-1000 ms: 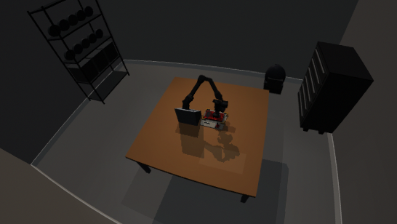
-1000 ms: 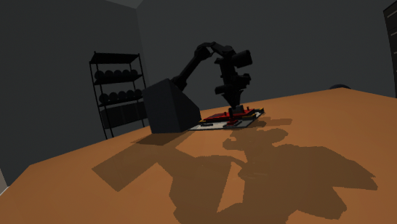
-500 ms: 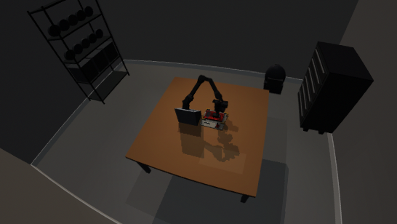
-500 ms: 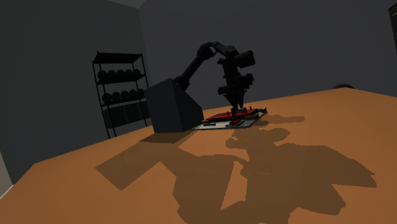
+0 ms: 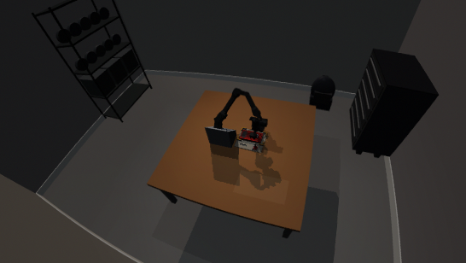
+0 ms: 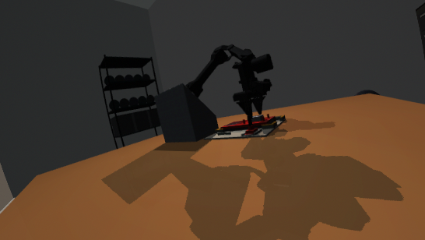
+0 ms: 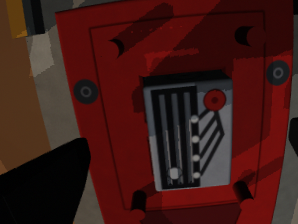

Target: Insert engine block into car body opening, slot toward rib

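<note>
Here in the foreground, the tabletop [image 5: 192,171] [image 6: 97,187] [image 7: 15,115] takes the long shadow of the arm [image 5: 230,102] [image 6: 208,74]. Beyond it, the dark wedge-shaped block [image 5: 220,137] [image 6: 175,114] stands beside the pale base [image 5: 244,146] [image 6: 234,134] [image 7: 42,100]. And there's the red car body [image 5: 246,135] [image 6: 233,125] [image 7: 107,120], with the engine block [image 6: 258,117] [image 7: 215,160] in its middle, over the opening!

The tool [image 5: 254,133] [image 6: 254,114] [image 7: 190,139] is spread nearly as wide as it goes, a finger out to each side, and it has hold of nothing. Release looks done; the withdrawal is the job now. Straight up, slowly, with the fingers kept wide: that's how I'd play it (those upright pegs [image 7: 243,192] leave little room for a sideways swing). Is the block fully down? I can't tell; a dark strip shows along one edge, and the rib can't be made out. Farther back, the shelf rack [image 5: 66,56] [image 6: 103,83] stands well clear of the action.
</note>
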`<state>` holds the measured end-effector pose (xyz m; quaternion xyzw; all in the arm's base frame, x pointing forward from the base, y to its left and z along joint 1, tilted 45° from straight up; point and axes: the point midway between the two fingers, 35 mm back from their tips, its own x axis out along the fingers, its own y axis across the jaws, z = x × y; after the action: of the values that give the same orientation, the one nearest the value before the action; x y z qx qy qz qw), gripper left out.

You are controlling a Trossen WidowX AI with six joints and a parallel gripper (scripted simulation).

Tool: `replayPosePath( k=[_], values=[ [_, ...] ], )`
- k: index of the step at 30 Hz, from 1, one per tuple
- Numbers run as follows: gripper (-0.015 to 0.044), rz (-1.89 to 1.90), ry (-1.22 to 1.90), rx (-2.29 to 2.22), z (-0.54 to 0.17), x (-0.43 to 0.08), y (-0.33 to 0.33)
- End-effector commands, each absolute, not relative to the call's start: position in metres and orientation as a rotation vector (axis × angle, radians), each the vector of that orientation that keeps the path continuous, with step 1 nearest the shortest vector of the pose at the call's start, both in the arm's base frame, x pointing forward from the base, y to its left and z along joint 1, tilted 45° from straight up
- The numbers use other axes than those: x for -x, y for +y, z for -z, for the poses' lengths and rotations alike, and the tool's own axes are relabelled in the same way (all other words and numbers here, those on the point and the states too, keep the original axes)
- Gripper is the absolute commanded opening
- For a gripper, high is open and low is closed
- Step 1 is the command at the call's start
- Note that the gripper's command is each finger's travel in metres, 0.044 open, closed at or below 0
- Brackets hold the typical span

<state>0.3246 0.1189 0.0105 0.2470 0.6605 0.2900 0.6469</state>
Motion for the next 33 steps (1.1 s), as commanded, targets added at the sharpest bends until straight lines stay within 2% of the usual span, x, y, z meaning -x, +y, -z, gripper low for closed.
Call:
replayPosePath(
  k=[1, 8, 25, 33],
  values=[
    [0.044, -0.66, 1.503, -0.561, -0.011, -0.325, 0.119],
    [0.044, -0.66, 1.504, -0.568, -0.02, -0.325, 0.109],
    [0.0, -0.66, 1.504, -0.568, -0.02, -0.325, 0.109],
    [0.0, -0.66, 1.504, -0.568, -0.02, -0.325, 0.109]
  ],
)
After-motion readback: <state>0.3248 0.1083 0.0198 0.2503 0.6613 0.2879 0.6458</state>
